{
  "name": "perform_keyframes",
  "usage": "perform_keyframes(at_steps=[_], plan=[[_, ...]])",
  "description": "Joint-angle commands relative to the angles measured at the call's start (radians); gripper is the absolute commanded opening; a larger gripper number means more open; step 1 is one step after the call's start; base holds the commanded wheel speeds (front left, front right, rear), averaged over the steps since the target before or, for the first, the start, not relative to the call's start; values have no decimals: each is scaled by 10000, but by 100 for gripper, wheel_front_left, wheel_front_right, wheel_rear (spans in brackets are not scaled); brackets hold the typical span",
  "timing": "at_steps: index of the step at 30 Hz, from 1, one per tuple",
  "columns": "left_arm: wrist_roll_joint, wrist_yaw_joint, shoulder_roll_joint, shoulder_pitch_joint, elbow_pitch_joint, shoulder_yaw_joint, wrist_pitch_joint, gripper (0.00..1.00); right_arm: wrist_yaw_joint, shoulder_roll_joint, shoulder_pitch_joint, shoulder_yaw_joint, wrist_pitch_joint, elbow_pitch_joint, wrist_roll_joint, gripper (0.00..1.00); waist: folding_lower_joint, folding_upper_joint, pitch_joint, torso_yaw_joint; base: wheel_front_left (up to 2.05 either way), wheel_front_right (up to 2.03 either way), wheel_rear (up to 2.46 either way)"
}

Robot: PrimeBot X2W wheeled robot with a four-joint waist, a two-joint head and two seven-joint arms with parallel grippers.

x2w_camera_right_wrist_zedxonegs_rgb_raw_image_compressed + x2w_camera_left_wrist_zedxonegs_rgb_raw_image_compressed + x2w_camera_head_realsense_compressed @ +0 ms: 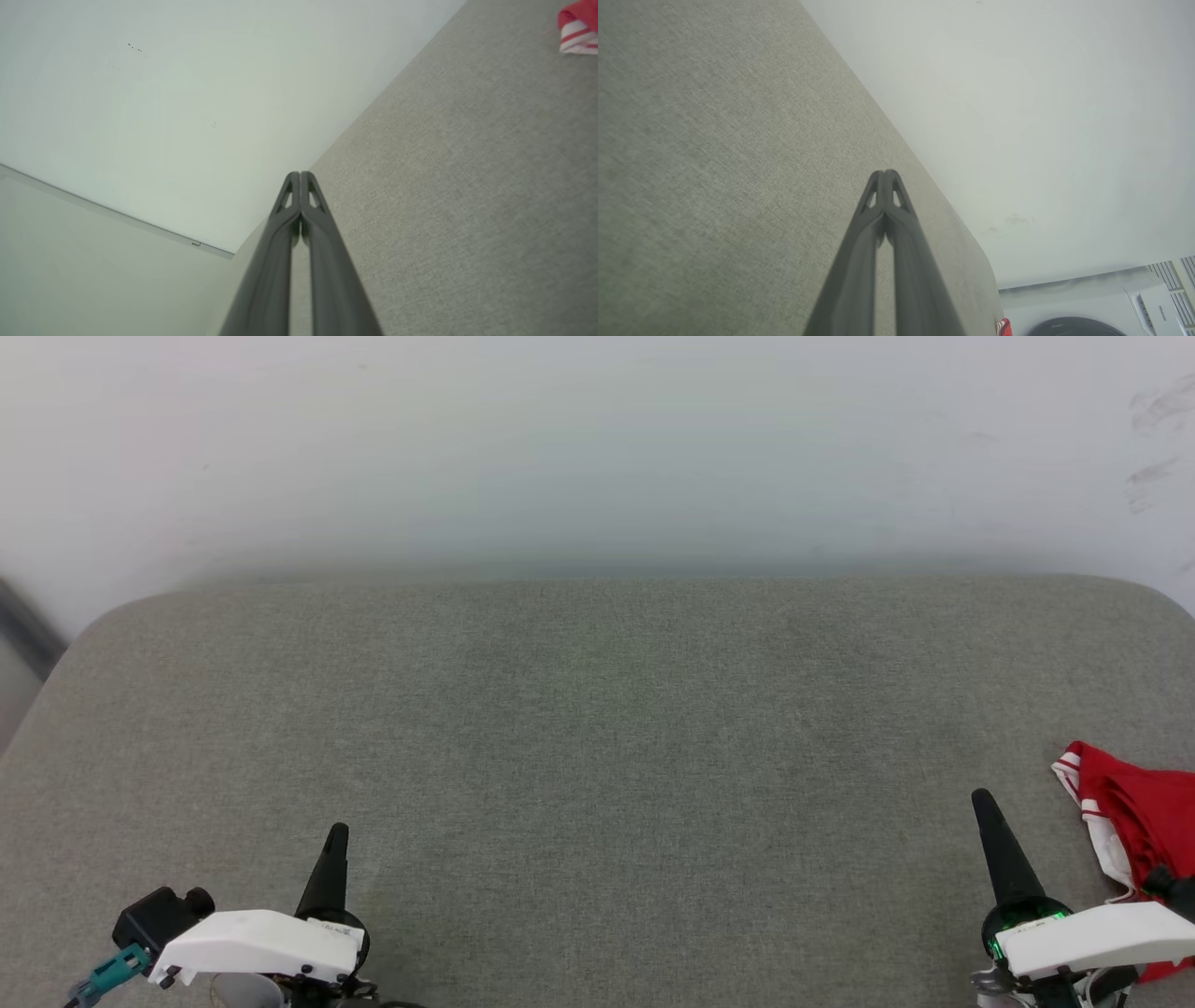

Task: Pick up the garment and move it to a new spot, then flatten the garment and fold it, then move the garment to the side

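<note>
both jaw pairs pressed together, holding nothing. we note the garment (1134,817) bunched just right of the right gripper (990,821), alongside it; left gripper (336,845) well apart. right arm nearer, we judge.

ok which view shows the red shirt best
Head view: most of the red shirt, bunched beside the right tool, cut off at the edge. Right wrist view catches a striped corner; left wrist view a tiny red sliver.
</note>
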Motion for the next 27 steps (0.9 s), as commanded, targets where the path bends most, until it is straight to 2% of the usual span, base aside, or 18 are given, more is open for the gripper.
perform_keyframes(at_steps=[1,27], plan=[[-202,-69,-6,-244,-55,113,59,0,1,-74,-279,-24,51,-24,273,0,-1,0,3,-1,0,0,0],[-2293,-645,-455,-490,101,836,722,0,-1,-55,-673,-188,341,469,2919,0,-1,0,93,-23,0,0,0]])
